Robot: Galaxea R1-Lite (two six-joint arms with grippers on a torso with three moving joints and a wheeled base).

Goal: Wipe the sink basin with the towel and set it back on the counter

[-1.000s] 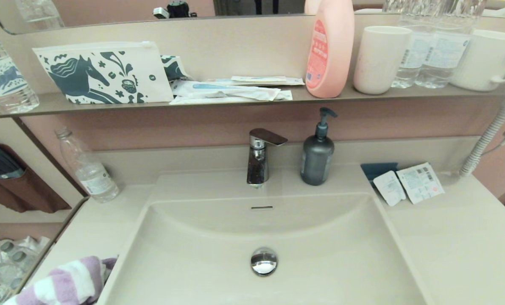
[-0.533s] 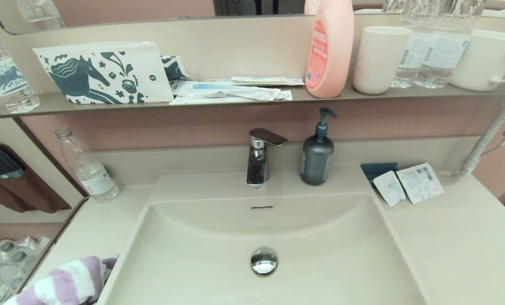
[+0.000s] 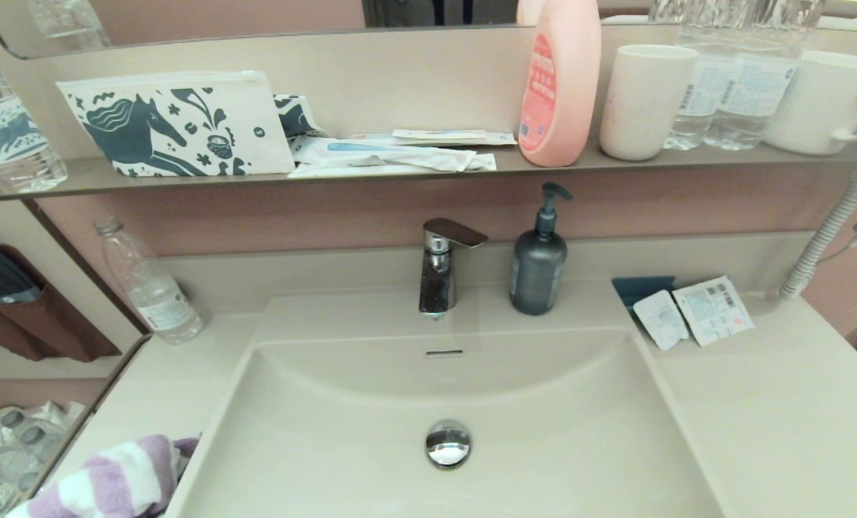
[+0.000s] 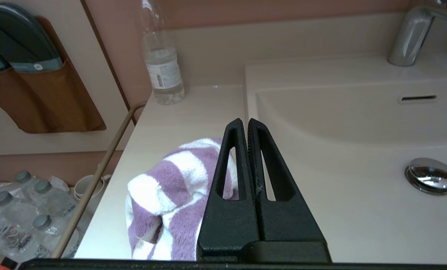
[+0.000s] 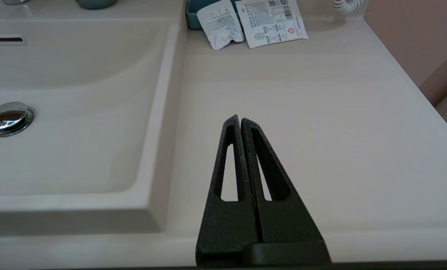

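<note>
Nearest — left gripper pressed closed and empty, poised just beside the towel bunched on the counter left of the sink basin. Best spread wide, pinch the bunched crest. Right gripper likewise closed — idle over the counter's right side.

Almost nothing has shifted. The one change is up in the mirror above the shelf: the dark object with a white part that was reflected along the mirror's lower edge a second ago was gone half a second ago and remains gone.
</note>
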